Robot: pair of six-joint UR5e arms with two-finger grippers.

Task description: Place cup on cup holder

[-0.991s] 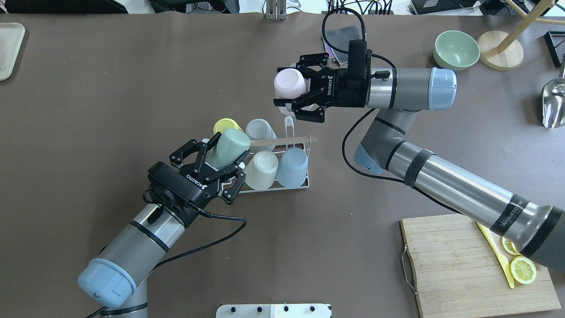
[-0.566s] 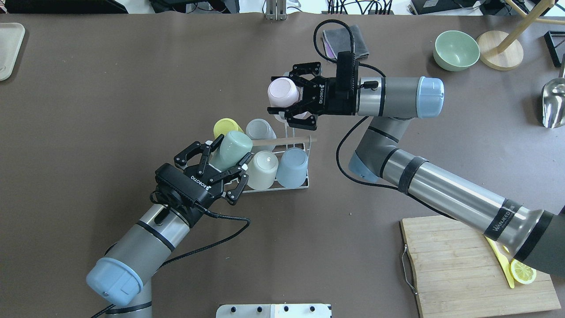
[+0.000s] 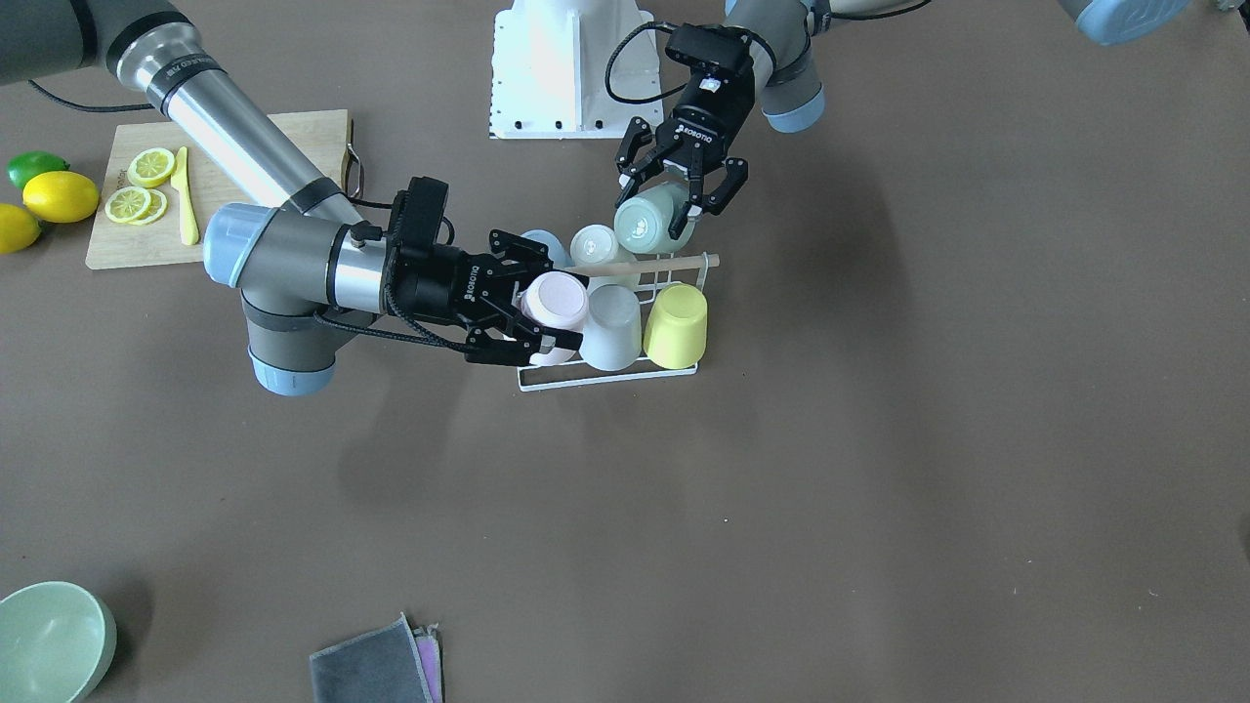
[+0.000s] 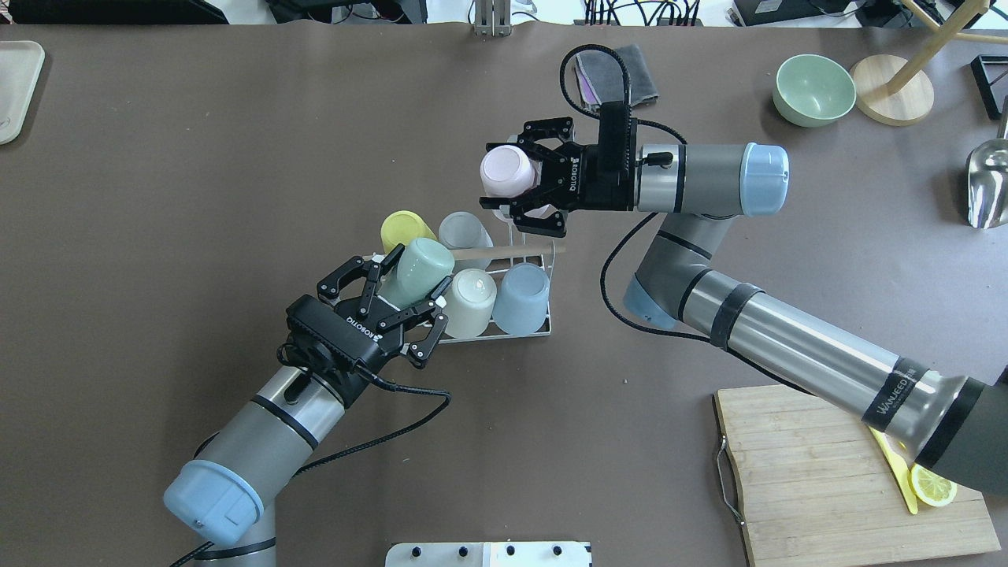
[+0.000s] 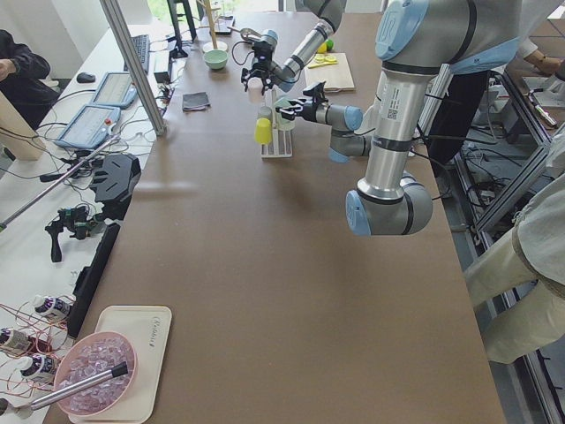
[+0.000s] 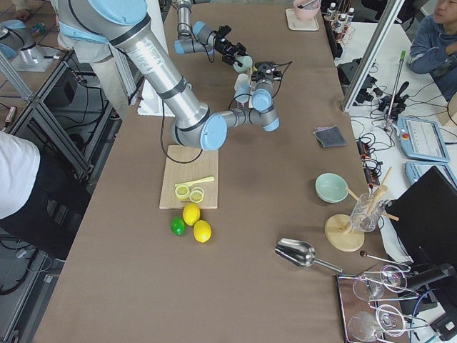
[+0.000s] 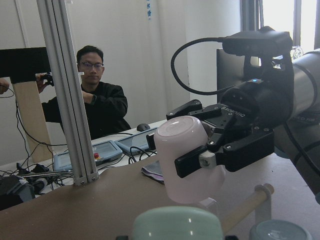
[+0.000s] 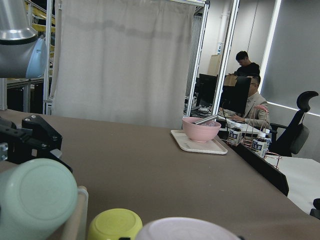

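Observation:
The cup holder (image 4: 504, 334) is a white wire rack with a wooden rod (image 4: 516, 251) across its top. It carries a yellow cup (image 4: 400, 229), a grey cup (image 4: 466, 229), a cream cup (image 4: 471, 298) and a blue cup (image 4: 522, 296), all upside down. My left gripper (image 4: 411, 277) is shut on a mint green cup (image 4: 417, 268), held tilted over the rack's left end. My right gripper (image 4: 500, 175) is shut on a pink cup (image 4: 506, 169), held bottom-up above the rack's far right end. In the front view the pink cup (image 3: 555, 301) and the mint cup (image 3: 646, 223) both hang over the rack (image 3: 610, 377).
A cutting board (image 4: 819, 480) with a lemon slice and a yellow knife lies front right. A green bowl (image 4: 813, 88), a wooden stand (image 4: 891, 88), a metal scoop (image 4: 988, 183) and a grey cloth (image 4: 630, 71) lie at the back. A tray (image 4: 14, 87) sits far left.
My right gripper has lowered the pink cup closer to the rack. My left gripper has pushed the mint cup slightly right, further over the rack.

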